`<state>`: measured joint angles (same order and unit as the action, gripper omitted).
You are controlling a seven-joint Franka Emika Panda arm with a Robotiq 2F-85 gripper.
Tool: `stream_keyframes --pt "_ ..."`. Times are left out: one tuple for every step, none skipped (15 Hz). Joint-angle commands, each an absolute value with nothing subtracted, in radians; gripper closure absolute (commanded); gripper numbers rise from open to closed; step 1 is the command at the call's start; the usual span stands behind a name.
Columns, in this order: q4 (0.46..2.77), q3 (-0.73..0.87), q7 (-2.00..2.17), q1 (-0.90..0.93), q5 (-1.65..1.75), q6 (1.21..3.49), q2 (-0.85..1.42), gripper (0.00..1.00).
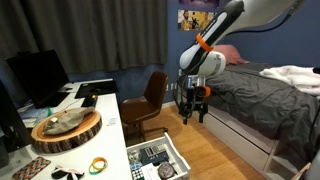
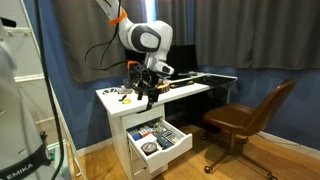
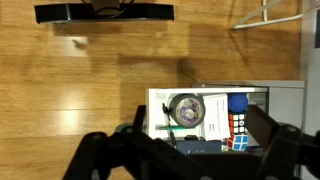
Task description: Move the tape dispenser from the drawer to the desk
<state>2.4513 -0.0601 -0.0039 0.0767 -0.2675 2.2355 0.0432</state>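
The drawer (image 3: 160,100) is pulled open below me and also shows in both exterior views (image 1: 178,158) (image 2: 172,147). In it lies the tape dispenser (image 3: 185,110), a round grey roll with a purple centre, near the drawer's left end in the wrist view; it also shows in both exterior views (image 1: 165,172) (image 2: 148,147). My gripper (image 3: 190,150) is open and empty, hanging in the air well above the drawer (image 1: 193,108) (image 2: 148,92). The white desk (image 1: 108,118) (image 2: 195,86) stands beside the drawer.
The drawer also holds a white card (image 3: 215,112), a blue ball (image 3: 237,102), a Rubik's cube (image 3: 238,128) and a dark box (image 3: 195,147). On the desk are a wood slab (image 1: 65,128), a monitor (image 1: 38,75) and a yellow ring (image 1: 98,164). A brown chair (image 1: 152,95) (image 2: 250,118) and a grey bed (image 1: 260,95) are close by.
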Motion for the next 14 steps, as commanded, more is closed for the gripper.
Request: stream_keyframes --pt "2.449 -0.07 -0.006 0.074 -0.269 2.25 0.067 0.0" --pt "2.448 -0.073 -0.006 0.076 -0.27 2.26 0.084 0.0" --pt "2.447 -0.075 -0.007 0.076 -0.27 2.264 0.093 0.0" --pt "2.445 -0.075 -0.007 0.076 -0.27 2.265 0.096 0.0" --pt "2.444 -0.075 -0.007 0.076 -0.271 2.265 0.096 0.0" --pt "2.442 -0.075 -0.007 0.076 -0.271 2.265 0.096 0.0" --pt "2.442 -0.075 -0.007 0.076 -0.271 2.265 0.096 0.0" --pt "2.442 -0.075 -0.007 0.076 -0.271 2.265 0.096 0.0" --pt "2.442 -0.075 -0.007 0.076 -0.271 2.265 0.096 0.0" --pt "2.442 -0.075 -0.007 0.076 -0.271 2.265 0.096 0.0" --pt "2.442 -0.075 -0.007 0.076 -0.271 2.265 0.096 0.0" --pt "2.442 -0.075 -0.007 0.076 -0.271 2.265 0.096 0.0" --pt "2.442 -0.075 -0.007 0.076 -0.271 2.265 0.096 0.0" --pt "2.431 -0.077 0.019 0.08 -0.273 2.283 0.115 0.0"
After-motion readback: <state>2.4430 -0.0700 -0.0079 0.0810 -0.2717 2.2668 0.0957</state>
